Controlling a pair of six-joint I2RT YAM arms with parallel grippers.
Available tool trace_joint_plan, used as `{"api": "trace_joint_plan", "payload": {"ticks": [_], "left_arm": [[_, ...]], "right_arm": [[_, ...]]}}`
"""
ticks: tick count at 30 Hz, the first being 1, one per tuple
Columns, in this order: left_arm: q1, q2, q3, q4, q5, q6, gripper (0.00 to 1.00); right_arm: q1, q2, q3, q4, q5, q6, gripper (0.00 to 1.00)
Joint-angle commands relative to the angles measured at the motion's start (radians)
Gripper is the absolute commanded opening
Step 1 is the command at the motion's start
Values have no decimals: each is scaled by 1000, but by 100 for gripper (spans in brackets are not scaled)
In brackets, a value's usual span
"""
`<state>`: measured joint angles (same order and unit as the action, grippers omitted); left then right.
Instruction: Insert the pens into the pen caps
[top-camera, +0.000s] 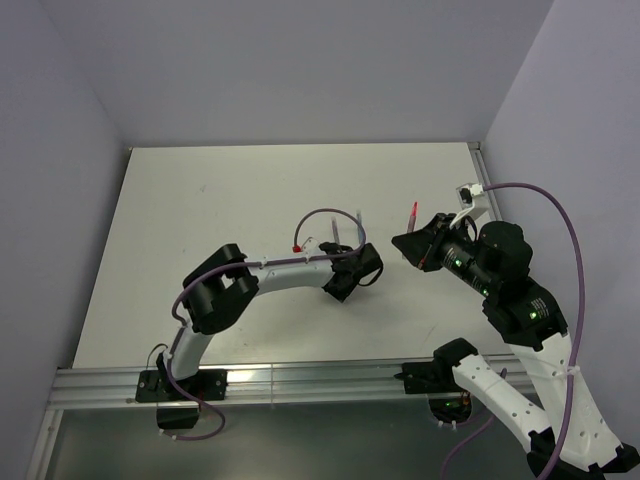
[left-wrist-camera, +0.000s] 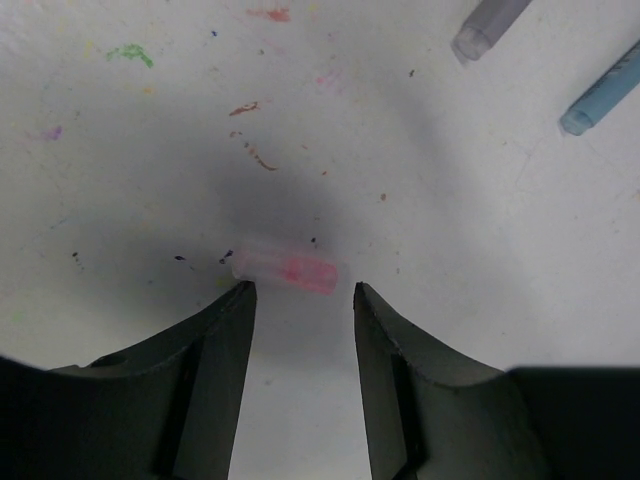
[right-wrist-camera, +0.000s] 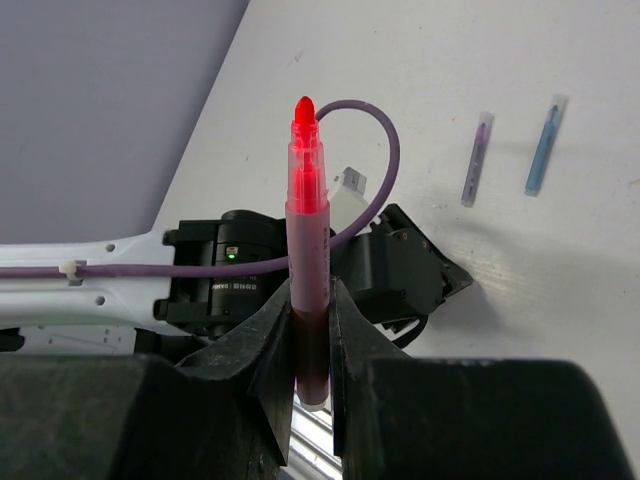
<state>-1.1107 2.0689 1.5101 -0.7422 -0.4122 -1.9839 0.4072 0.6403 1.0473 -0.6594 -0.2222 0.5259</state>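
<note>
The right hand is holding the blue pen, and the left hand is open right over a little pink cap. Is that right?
Almost. The right hand holds the red pen, not the blue one; the right wrist view shows it. The blue pen lies on the table. The left hand is indeed open over the pink cap.

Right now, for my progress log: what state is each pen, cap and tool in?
red pen: uncapped, clamped in the right tool.
right tool: shut on the red pen.
pink cap: lying loose on the table, not gripped.
left tool: open, tips just short of the pink cap.
grey pen: lying on the table.
blue pen: lying beside the grey pen, apart.
</note>
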Motion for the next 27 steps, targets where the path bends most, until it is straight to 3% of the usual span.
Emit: {"api": "trace_joint_plan", "payload": {"ticks": [1,9,27], "left_arm": [[6,22,42,-23,13,-325,50],[26,3,-5,-25,19,-332,45],[68,102,108,-177,61,-233,35]], "right_arm": [[-2,-5,23,15,-9,-17,0],[-2,-16,11,15,-12,-15,0],[-2,-36,-27,40,-25,5,0]]}}
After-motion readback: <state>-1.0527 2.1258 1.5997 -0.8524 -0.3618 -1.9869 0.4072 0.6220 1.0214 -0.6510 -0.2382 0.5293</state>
